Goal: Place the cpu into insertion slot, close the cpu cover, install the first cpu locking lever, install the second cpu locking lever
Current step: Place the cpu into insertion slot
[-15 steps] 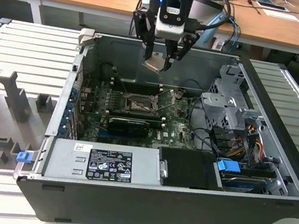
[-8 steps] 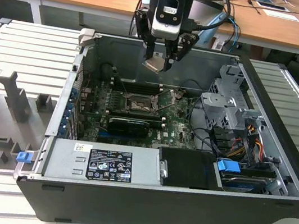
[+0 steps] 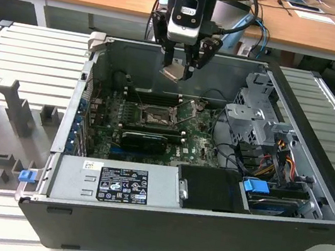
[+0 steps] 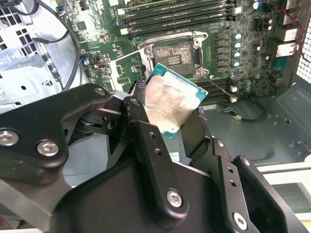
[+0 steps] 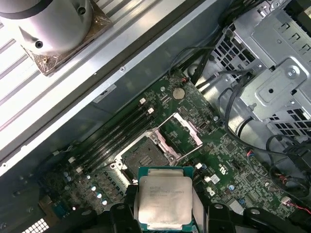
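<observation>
My gripper [image 3: 179, 69] hangs above the open computer case, shut on the cpu [image 3: 174, 72], a small square chip with a pale silver face. In both wrist views the cpu [image 4: 172, 99] [image 5: 164, 196] sits clamped between the black fingers [image 4: 141, 124], held in the air. Below it on the green motherboard lies the insertion slot [image 3: 155, 116] [image 4: 175, 54] [image 5: 145, 154], a dark square socket with a silvery rim and nothing in it. The cpu cover [image 5: 187, 130] [image 4: 127, 65] stands swung open beside the socket. A thin locking lever [image 4: 219, 90] sticks out from the socket's side.
Long black memory slots [image 4: 175, 12] run beside the socket. A black graphics card [image 3: 145, 140] and the grey power supply [image 3: 113, 184] lie nearer the case front. A metal drive cage [image 3: 255, 114] with cables fills the exterior view's right. Ribbed grey table [image 3: 26, 52] surrounds the case.
</observation>
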